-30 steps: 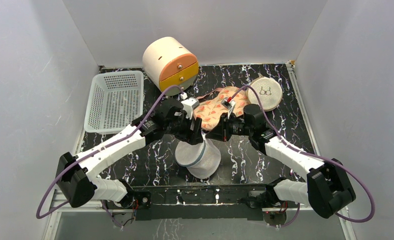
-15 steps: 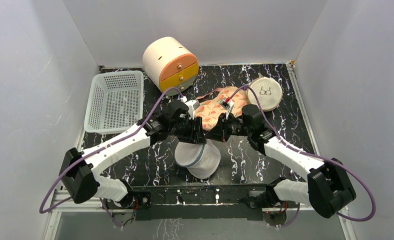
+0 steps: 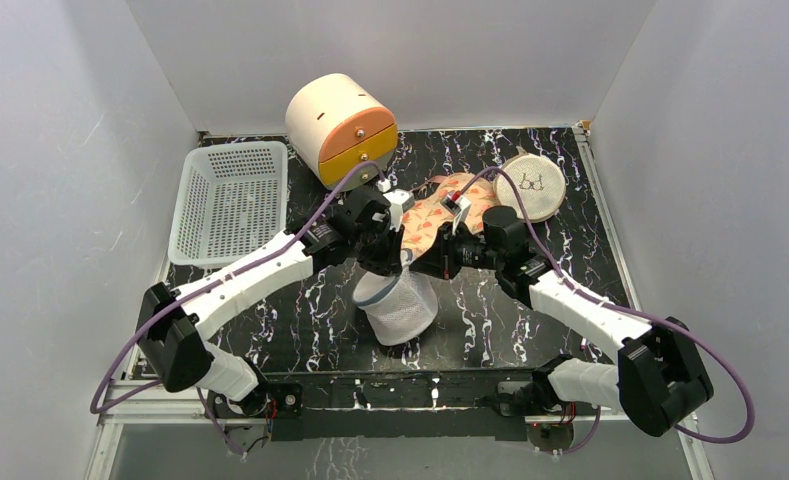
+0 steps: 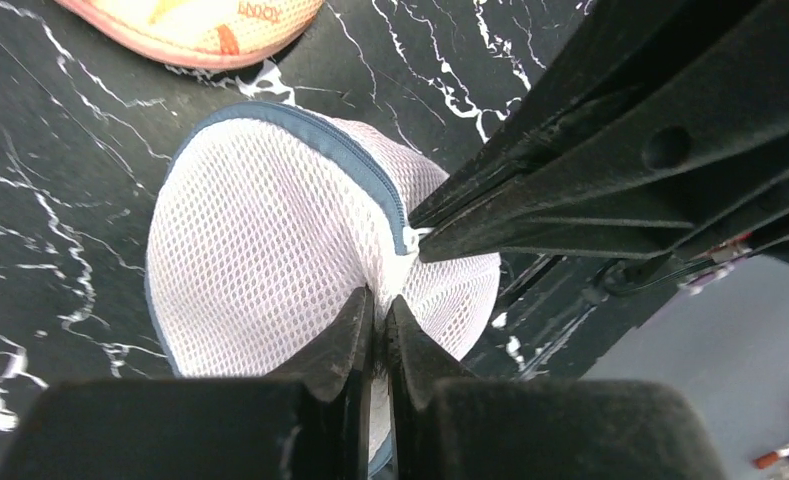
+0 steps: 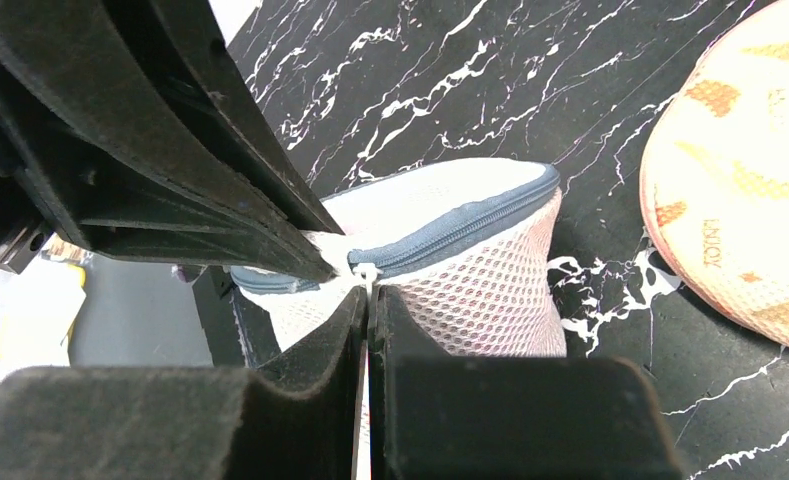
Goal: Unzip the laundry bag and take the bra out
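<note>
A robot test cell in a lab was shown, not a home. A table covered in black marble-patterned film was closed in on three sides by plain grey-white panels. Two white and black arms were bolted to a metal rail at the near edge, with purple cables looped from their joints. Household props were set out as if staged: a white perforated basket, a cream drum with orange drawers and mesh laundry pouches.
</note>
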Controlling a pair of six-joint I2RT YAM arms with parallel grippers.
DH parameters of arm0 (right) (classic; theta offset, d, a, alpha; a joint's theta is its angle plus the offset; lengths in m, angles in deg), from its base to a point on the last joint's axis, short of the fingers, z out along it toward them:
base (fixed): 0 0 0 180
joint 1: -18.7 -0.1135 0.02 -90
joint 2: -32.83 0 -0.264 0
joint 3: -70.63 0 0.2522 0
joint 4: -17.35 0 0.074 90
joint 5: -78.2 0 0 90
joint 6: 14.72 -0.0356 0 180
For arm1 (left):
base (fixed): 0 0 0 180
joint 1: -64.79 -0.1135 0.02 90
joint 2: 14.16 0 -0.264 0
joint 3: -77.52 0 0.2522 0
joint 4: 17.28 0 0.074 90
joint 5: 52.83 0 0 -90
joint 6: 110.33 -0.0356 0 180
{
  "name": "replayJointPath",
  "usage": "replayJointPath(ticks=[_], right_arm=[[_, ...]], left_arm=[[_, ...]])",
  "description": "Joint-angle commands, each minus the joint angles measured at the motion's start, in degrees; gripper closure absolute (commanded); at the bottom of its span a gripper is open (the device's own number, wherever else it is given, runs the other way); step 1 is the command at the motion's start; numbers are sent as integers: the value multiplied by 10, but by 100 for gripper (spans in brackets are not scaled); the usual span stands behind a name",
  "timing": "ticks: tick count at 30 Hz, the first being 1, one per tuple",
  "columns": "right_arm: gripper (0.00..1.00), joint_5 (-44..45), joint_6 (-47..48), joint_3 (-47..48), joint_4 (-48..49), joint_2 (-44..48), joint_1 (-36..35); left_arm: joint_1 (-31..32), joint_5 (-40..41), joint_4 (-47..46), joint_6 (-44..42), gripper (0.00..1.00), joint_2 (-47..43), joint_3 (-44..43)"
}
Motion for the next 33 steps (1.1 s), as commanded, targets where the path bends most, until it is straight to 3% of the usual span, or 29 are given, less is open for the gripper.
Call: replayJointPath(ticks=[1,8,15,19,22,30,33], right_arm=[[100,39,-1,27,10,12,5],[100,35,-32,16,25,16,51],[100,38,-19,24,5,-1,63],[100,13,14,35,-8,4,44],[100,14,35,38,-20,16,24],[100,28,59,38,-28,14,-9],[100,29,58,38,-28,18,-16]], left_arm=[[1,1,31,-126,100,-15,-38],[2,-60,29,-278,100,-34,-19],[2,-41,-60,-360,100,-93,41],[1,-33,-97,-356,100,-115,82],[1,-11,-84,-299,100,-113,89],[2,-110,-98,-226,54,-162,141],[2,-126,-100,-196,51,-164,129]])
